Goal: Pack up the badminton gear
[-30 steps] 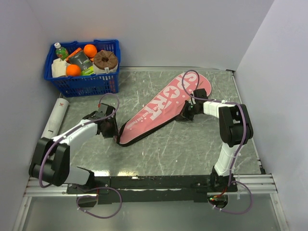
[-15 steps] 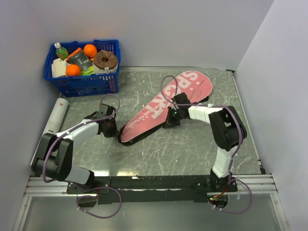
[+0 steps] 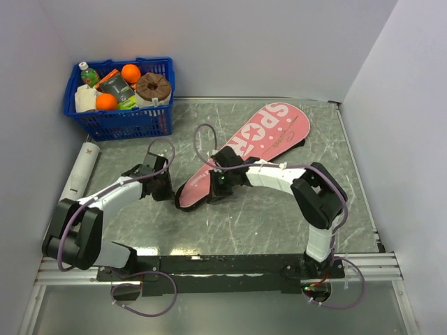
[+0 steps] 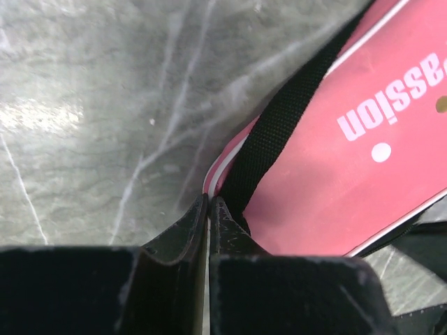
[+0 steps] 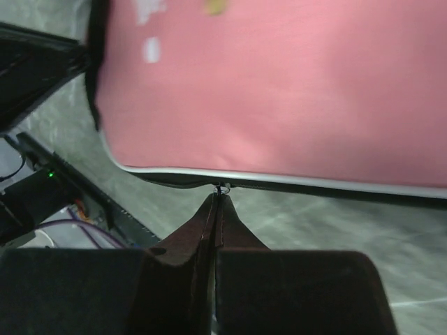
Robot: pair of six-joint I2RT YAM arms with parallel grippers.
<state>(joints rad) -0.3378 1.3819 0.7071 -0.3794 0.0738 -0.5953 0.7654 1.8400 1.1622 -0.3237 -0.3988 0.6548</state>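
While pink racket-shaped "SPORT" case (image 3: 269, 134) lies flat right of blue plastic basket (image 3: 119, 124), left gripper (image 4: 209, 201) pinches its narrow-end edge; right gripper (image 5: 219, 197) clamps its small metal zip pull (image 5: 223, 188).

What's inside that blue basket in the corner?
The blue basket holds two oranges, a white-capped green bottle, a brown round thing and some packets; anything beneath them is covered.

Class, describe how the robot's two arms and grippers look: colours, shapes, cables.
The left arm and right arm have white tubular links joined by chunky black joints. A thin purple cable loops along each arm. The left gripper and right gripper are matte black, each with two wedge-shaped fingers tapering to thin tips.
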